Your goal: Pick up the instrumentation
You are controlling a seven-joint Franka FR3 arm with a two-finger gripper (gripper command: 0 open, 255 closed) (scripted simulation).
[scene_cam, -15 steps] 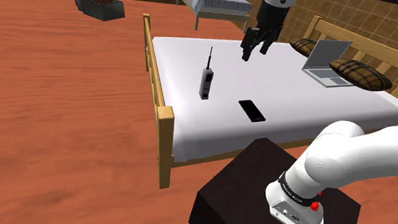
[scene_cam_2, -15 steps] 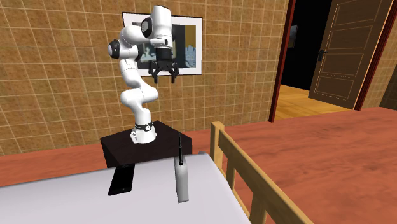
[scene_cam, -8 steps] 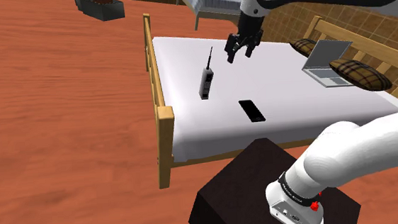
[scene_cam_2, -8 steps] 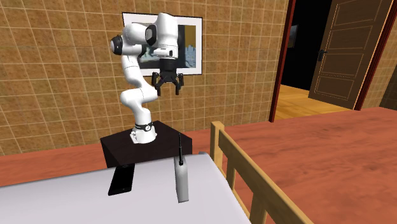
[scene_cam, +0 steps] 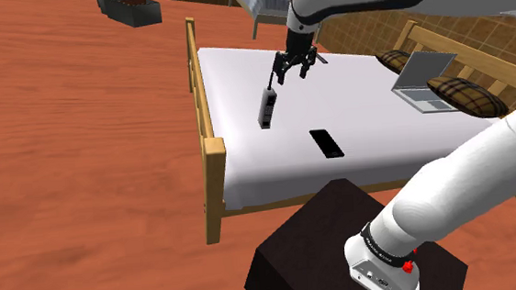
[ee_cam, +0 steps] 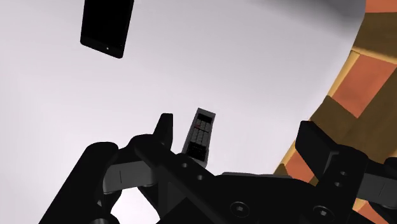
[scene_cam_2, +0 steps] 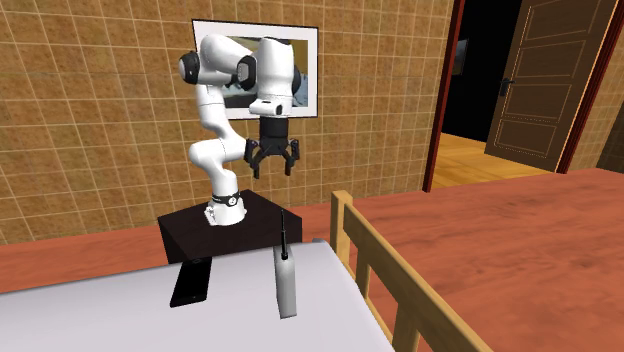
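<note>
Pincer (scene_cam: 293,68), fingers spread and empty, hangs above a white-sheeted wooden bed (scene_cam: 213,156) where the slim grey boxy handset (scene_cam: 266,109) with thin antenna stands upright, a flat black slab (scene_cam: 326,144) nearby.

Bright, even light lies flat over the white bed (scene_cam: 384,132), shadows faint and soft, its sheet shading gently to grey in the wrist view, edges crisp.

White arm (scene_cam_2: 208,105) on a black stand (scene_cam_2: 185,235), gripper (scene_cam_2: 274,170) with fingers spread, raised above the white bed (scene_cam_2: 110,318), grey antenna handset (scene_cam_2: 287,285) standing beside a flat black phone (scene_cam_2: 190,284)
</note>
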